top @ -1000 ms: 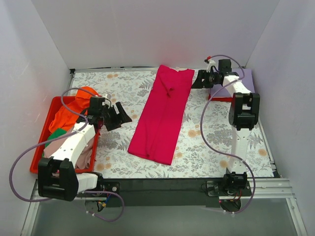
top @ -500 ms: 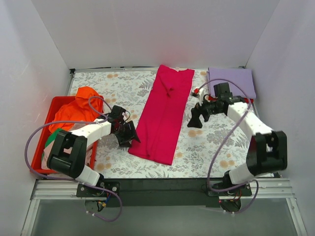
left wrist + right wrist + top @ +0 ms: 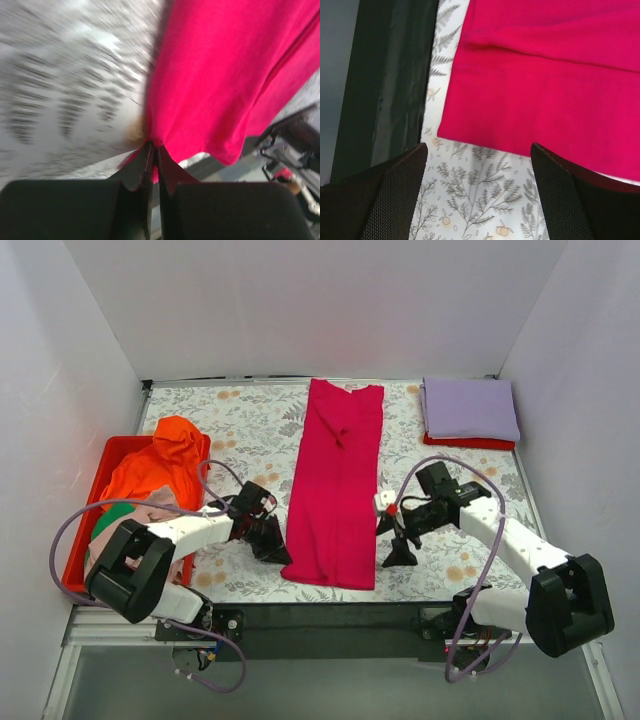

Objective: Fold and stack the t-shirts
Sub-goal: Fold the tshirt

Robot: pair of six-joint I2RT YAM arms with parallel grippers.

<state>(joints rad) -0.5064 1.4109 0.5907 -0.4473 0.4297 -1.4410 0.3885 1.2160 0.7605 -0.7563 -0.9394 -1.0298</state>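
Observation:
A large crimson t-shirt (image 3: 335,485), folded into a long strip, lies down the middle of the table. My left gripper (image 3: 280,551) sits at its near-left corner and is shut on a pinch of the crimson cloth (image 3: 154,150). My right gripper (image 3: 393,540) hovers open just off the strip's near-right corner; the crimson hem (image 3: 520,125) lies ahead of its fingertips (image 3: 405,175) with only patterned table between them. A folded lavender t-shirt (image 3: 468,408) rests at the back right. Orange (image 3: 160,460), green (image 3: 110,523) and beige-pink (image 3: 152,506) t-shirts are heaped at the left.
The heap sits in a red plastic tray (image 3: 72,558) against the left wall. A red layer (image 3: 470,443) shows under the lavender shirt. The black front rail (image 3: 330,618) runs just in front of the shirt's near hem. White walls close in three sides.
Both arms swung in to the crimson shirt's near end, the right one coming from the lavender stack. The left gripper closed on the near-left corner, and the strip's near end shifted right.

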